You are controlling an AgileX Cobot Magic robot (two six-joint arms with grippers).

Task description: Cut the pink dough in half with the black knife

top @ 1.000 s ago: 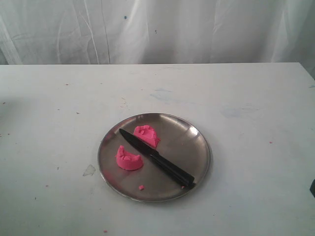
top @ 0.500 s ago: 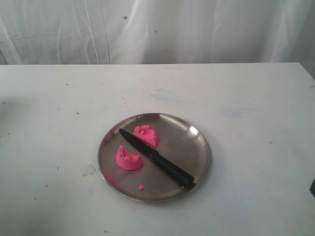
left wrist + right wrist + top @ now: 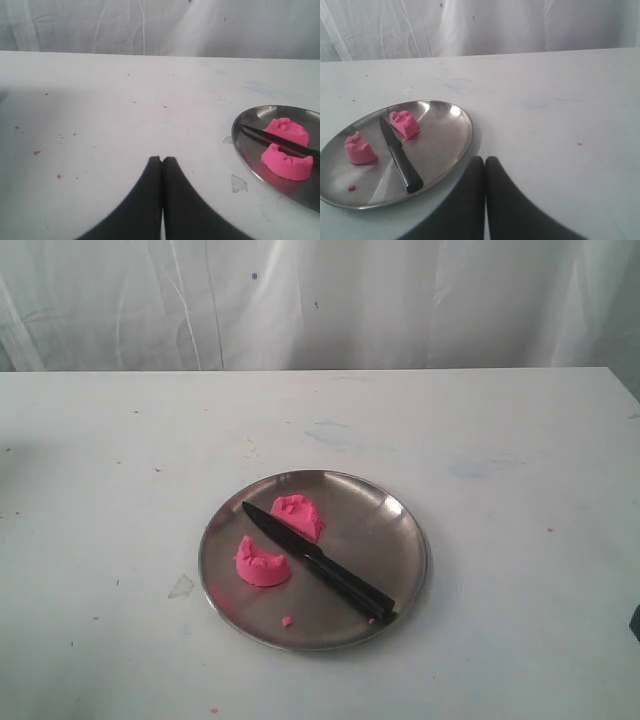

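Note:
The pink dough lies in two half-lumps on a round steel plate (image 3: pixel 400 510): one half (image 3: pixel 262 562) at the near left, the other (image 3: pixel 298 515) farther back. Between them the black knife (image 3: pixel 318 560) rests flat, tip to the back left and handle near the plate's front right rim. My left gripper (image 3: pixel 162 159) is shut and empty over bare table, to the left of the plate (image 3: pixel 245 150). My right gripper (image 3: pixel 485 160) is shut and empty just off the plate's right rim (image 3: pixel 467 132). Neither gripper touches the knife (image 3: pixel 397 155) or either dough half (image 3: pixel 359 149).
A tiny pink crumb (image 3: pixel 287 621) lies on the plate near its front rim. Pink specks dot the white table (image 3: pixel 520 440). A white curtain (image 3: pixel 320 300) hangs behind the table's far edge. A dark edge (image 3: pixel 635 623) shows at the right border of the exterior view.

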